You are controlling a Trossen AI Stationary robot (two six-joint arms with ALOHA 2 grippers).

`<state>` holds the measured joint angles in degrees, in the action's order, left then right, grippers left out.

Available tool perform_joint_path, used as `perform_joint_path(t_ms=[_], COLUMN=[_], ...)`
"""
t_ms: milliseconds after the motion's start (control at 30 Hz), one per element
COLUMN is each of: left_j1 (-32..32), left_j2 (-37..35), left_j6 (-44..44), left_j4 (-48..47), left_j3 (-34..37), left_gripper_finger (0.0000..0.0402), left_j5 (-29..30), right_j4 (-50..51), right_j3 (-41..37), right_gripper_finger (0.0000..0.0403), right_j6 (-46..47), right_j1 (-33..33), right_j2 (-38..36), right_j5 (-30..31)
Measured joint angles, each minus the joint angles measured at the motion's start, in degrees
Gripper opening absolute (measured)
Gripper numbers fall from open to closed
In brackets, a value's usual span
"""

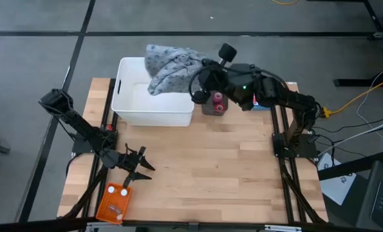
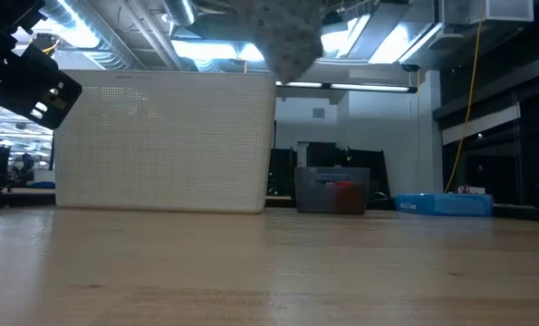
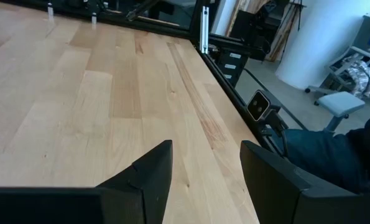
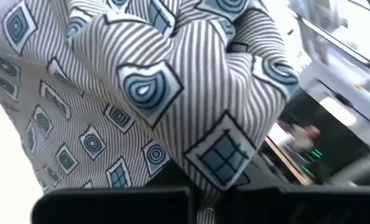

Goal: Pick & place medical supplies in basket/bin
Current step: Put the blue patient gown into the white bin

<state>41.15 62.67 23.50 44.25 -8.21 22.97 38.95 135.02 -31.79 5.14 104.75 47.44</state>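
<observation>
The grey patterned cloth is bunched above the far right corner of a white tub. My right gripper is shut on the cloth, which fills the right wrist view and hangs at the top of the low view. The orange basket lies at the table's near left with small pale pieces on it. My left gripper is open and empty just beyond the basket, over bare wood. A pink roll and a red item sit in a small grey box. My right gripper pinches a bunched fold of the cloth between its two fingers, several layers together. The cloth is lifted, and its loose end hangs down by the tub's right end. Whether it touches the tub's rim, I cannot tell.
The small grey box stands right of the tub, and a flat blue box lies farther right. The wooden table top is open in the middle and near right. A person's dark trouser leg shows off the table's edge.
</observation>
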Motion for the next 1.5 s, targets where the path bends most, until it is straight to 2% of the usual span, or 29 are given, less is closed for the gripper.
perform_joint_path(t_ms=[100, 300, 600, 733, 1100, 1267, 1500], left_j1=[0.0, 0.0, 0.0, 0.0, 0.1, 0.1, 0.1], left_j2=[0.0, 0.0, 0.0, 0.0, 0.0, 0.0, 0.0], left_j6=[-0.1, -0.2, -0.3, -0.1, -0.1, -0.1, -0.1], left_j4=[0.0, 0.0, -0.4, -0.8, -0.8, -0.7, -0.7], left_j3=[0.0, 0.0, 0.0, 0.0, 0.0, 0.0, 0.0], left_gripper_finger=[0.0187, 0.0187, 0.0187, 0.0187, 0.0187, 0.0187, 0.0187], left_j5=[0.0, 0.0, 0.1, 0.0, 0.3, 0.6, 0.6], right_j4=[-3.6, -3.9, -3.6, -3.3, 6.3, 11.9, 14.7], right_j3=[0.0, 0.0, 0.0, 0.0, 0.0, 0.0, 0.0], right_gripper_finger=[0.0013, 0.0013, 0.0013, 0.0013, 0.0013, 0.0013, 0.0013], right_j6=[0.5, 4.1, 4.0, 6.1, 14.8, 18.1, 19.4], right_j1=[-1.7, -4.7, -8.1, -10.2, -14.8, -17.4, -19.3], right_j2=[0.5, 3.5, 10.4, 12.1, 16.8, 17.9, 20.1], right_j5=[-5.4, -13.1, -16.2, -21.3, -33.6, -43.3, -44.3])
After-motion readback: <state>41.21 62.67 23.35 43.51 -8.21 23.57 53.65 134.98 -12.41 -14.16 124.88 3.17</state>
